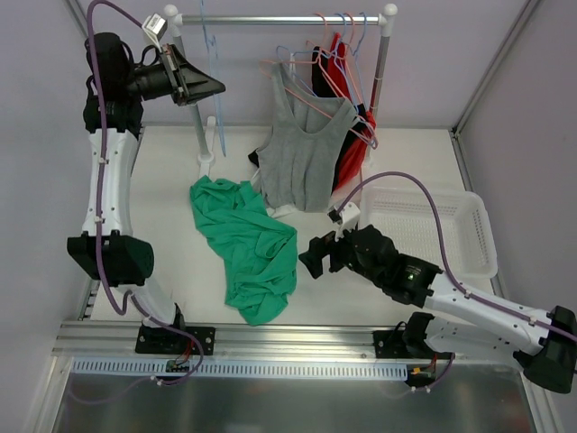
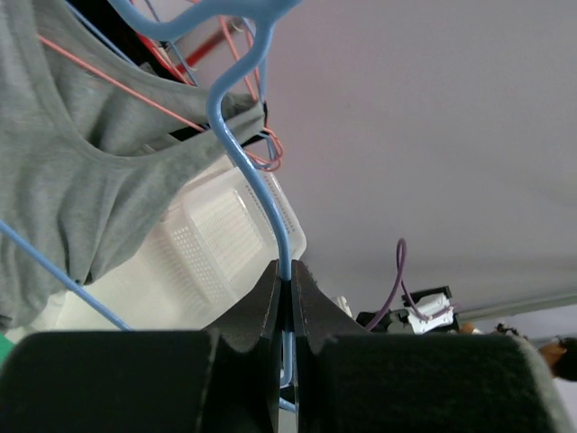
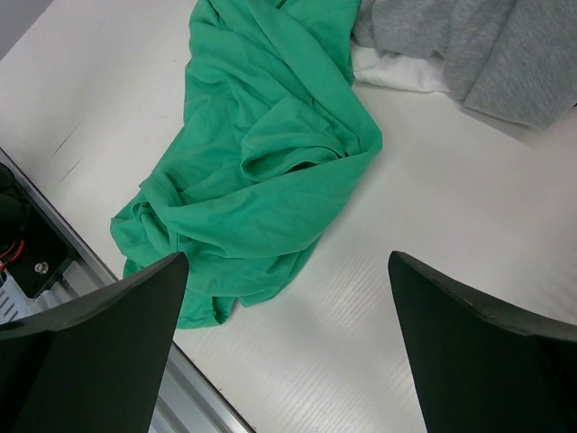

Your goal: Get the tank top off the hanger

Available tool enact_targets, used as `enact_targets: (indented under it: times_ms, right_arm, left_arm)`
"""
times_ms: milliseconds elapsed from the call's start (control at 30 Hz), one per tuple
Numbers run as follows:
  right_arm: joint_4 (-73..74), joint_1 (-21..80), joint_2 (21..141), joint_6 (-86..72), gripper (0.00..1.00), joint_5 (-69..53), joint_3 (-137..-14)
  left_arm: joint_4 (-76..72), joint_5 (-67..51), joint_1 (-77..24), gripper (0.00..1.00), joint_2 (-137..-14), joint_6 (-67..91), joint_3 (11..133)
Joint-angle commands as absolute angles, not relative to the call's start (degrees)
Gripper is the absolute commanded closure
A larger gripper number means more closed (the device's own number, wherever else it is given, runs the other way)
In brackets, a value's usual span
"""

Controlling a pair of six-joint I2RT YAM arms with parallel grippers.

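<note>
A green tank top [image 1: 248,248] [image 3: 270,153] lies crumpled on the white table, off any hanger. My left gripper [image 1: 216,88] [image 2: 290,275] is up by the rack's left post, shut on the wire of a bare blue hanger [image 1: 216,54] [image 2: 242,149]. A grey tank top [image 1: 302,158] [image 2: 81,180] [image 3: 478,45] still hangs on a pink hanger [image 1: 306,99], its hem reaching the table. My right gripper [image 1: 311,257] [image 3: 288,257] hovers low over the table just right of the green top, open, with nothing between its fingers.
A clothes rail [image 1: 279,18] spans the back with several more hangers and a red garment [image 1: 352,153]. A white mesh basket [image 1: 469,216] [image 2: 207,244] sits at the right. The metal frame edge [image 1: 270,338] runs along the near side.
</note>
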State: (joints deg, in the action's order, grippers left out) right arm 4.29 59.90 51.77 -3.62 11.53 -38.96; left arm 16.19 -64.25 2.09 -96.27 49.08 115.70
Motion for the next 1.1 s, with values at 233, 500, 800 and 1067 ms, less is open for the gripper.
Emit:
enact_targets:
  times_ms: [233,500,800,1067]
  right_arm:
    - [3.43,60.03,52.56,-1.5,0.0,10.02,-40.6]
    - [2.81,59.94,55.46,-0.88,0.01,8.09,-41.4]
    - [-2.8,59.94,62.3,3.51,0.01,2.83,-42.62]
    - [-3.43,59.94,84.77,10.45,0.0,1.93,-57.37]
  left_arm:
    - [13.98,-73.65,7.2,1.0,-110.3,55.72,130.78]
    - [13.18,-74.53,7.91,1.0,-114.96,55.72,130.08]
    - [13.18,-73.04,9.4,0.93,-112.07,53.44,122.18]
    - [13.18,-66.89,13.61,0.17,-103.11,50.1,112.68]
